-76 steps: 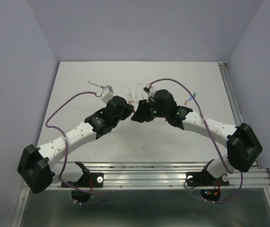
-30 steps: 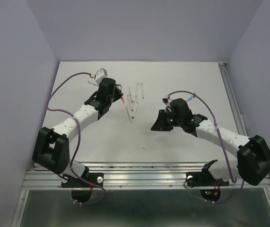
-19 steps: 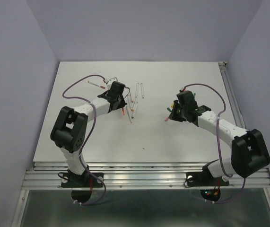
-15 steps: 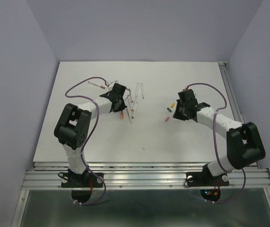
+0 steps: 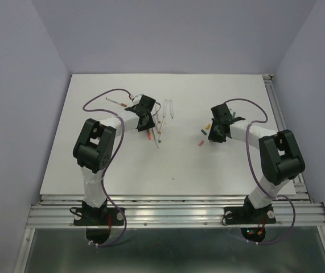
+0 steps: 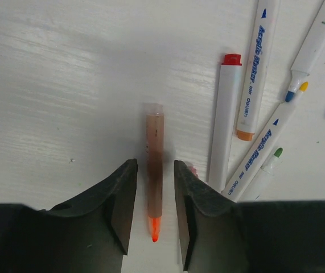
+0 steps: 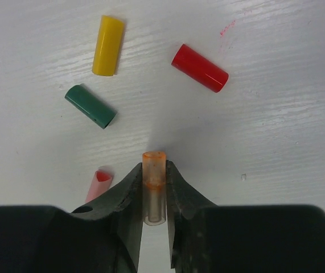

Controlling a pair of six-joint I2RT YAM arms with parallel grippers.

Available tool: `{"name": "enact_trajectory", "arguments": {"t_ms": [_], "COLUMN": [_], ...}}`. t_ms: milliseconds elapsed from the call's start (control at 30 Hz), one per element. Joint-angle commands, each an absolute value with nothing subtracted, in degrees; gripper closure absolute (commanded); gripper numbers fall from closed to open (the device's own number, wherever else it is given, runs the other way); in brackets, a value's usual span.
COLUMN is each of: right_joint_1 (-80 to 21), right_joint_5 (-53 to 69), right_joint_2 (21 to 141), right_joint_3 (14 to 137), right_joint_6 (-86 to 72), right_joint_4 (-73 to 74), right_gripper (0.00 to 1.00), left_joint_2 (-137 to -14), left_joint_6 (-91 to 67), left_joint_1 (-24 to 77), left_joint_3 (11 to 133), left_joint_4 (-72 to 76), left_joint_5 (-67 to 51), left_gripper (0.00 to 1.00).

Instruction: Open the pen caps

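We reach forward and low on both sides. Our left gripper (image 6: pixel 153 170), clenched a few seconds ago, now loosely straddles the orange pen (image 6: pixel 154 136). Our right gripper (image 7: pixel 152 177) pinches the orange cap (image 7: pixel 153 162) at lower centre.

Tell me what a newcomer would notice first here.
The right gripper pinches an orange cap, with a yellow cap, a green cap and a red cap lying loose on the table beyond it. The left gripper stands open astride an uncapped orange pen, beside a fan of white pens.
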State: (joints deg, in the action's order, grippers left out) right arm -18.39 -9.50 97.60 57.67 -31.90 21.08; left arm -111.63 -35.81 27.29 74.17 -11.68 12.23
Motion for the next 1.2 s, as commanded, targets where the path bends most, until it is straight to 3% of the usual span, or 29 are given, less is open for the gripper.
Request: {"name": "enact_trajectory", "arguments": {"t_ms": [0, 100, 167, 233, 367, 433, 700, 967, 1167], "right_joint_1": [-18.2, -18.1, -18.2, -18.2, -18.2, -18.2, -18.2, -18.2, -18.2], "right_joint_5": [-11.6, -12.2, -12.4, -12.6, -12.5, -12.4, -12.8, -14.1, -16.6], "right_joint_2": [96.3, 95.2, 94.2, 92.6, 89.1, 86.8, 81.4, 81.7, 81.3], "right_joint_3": [60.4, 60.6, 60.4, 60.3, 60.3, 60.0, 57.9, 57.0, 55.9], "right_joint_6": [-32.5, -32.9, -33.0, -32.8, -32.9, -32.8, -31.6, -30.8, -29.9], "right_joint_4": [20.7, 21.5, 21.9, 22.0, 22.6, 22.8, 22.3, 22.9, 23.1], "right_gripper": [0.71, 0.68, 0.56, 0.54, 0.46, 0.43, 0.01, 0.0, 0.0], "left_joint_2": [-110.1, -109.5, -108.9, -107.6, -104.6, -103.6, -103.4, -111.3, -124.7], "left_joint_6": [-35.9, -36.7, -36.8, -36.8, -36.5, -36.4, -35.5, -35.2, -37.4], "left_joint_1": [27.2, 27.2, 27.2, 27.1, 26.6, 25.6, 19.4, 11.4, 7.4], "left_joint_3": [76.7, 77.6, 77.9, 78.1, 79.3, 79.5, 82.7, 91.9, 107.4], "left_joint_4": [-13.9, -15.3, -15.9, -16.4, -17.1, -17.2, -17.9, -18.6, -26.4], "left_joint_5": [14.2, 15.7, 16.1, 16.4, 17.1, 17.4, 17.4, 16.2, 18.8], "left_gripper": [0.53, 0.48, 0.45, 0.42, 0.23, 0.19, 0.07, 0.06, 0.06]}}
